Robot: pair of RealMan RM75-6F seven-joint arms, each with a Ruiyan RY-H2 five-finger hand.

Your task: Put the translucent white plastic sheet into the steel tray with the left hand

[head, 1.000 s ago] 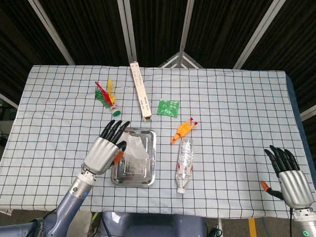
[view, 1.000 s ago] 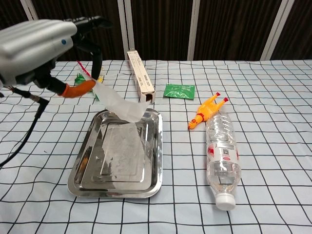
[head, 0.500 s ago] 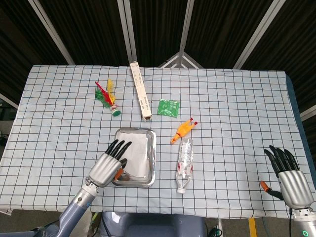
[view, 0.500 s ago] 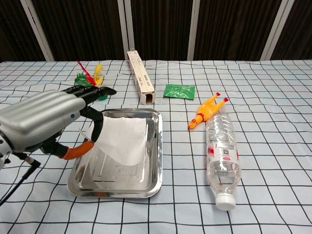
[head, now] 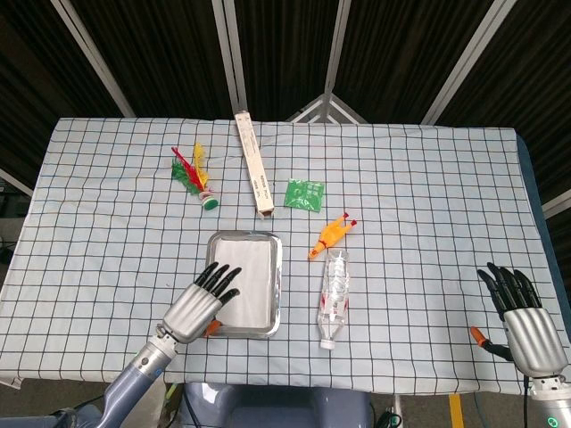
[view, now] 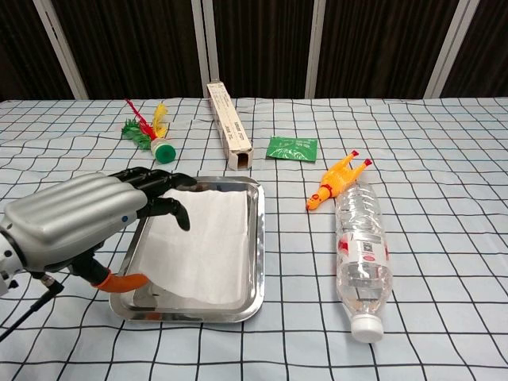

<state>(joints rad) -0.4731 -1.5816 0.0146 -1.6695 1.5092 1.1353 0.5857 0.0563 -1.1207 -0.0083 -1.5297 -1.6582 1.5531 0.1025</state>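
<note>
The translucent white plastic sheet [head: 252,283] [view: 208,242] lies flat inside the steel tray [head: 279,287] [view: 259,238], covering most of its floor. My left hand [head: 198,305] [view: 79,222] hovers at the tray's near-left corner. Its dark fingers [view: 163,194] are spread over the sheet's left edge, and the orange-tipped thumb sits low by the rim, well apart from them. The hand hides that edge of the sheet. My right hand [head: 522,321] hovers far right near the table's front edge, fingers apart and holding nothing; the chest view does not show it.
A clear plastic bottle [head: 334,294] [view: 363,246] lies just right of the tray, with an orange rubber chicken [head: 330,235] [view: 337,178] beyond it. Further back are a green packet [head: 304,194] [view: 291,148], a long cardboard box [head: 252,165] [view: 228,127] and a feathered shuttlecock [head: 194,174] [view: 151,131].
The left hand came down and back toward the tray's near-left corner. The sheet, first held hanging above the tray, now lies flat in it, and the thumb has parted from the fingers.
</note>
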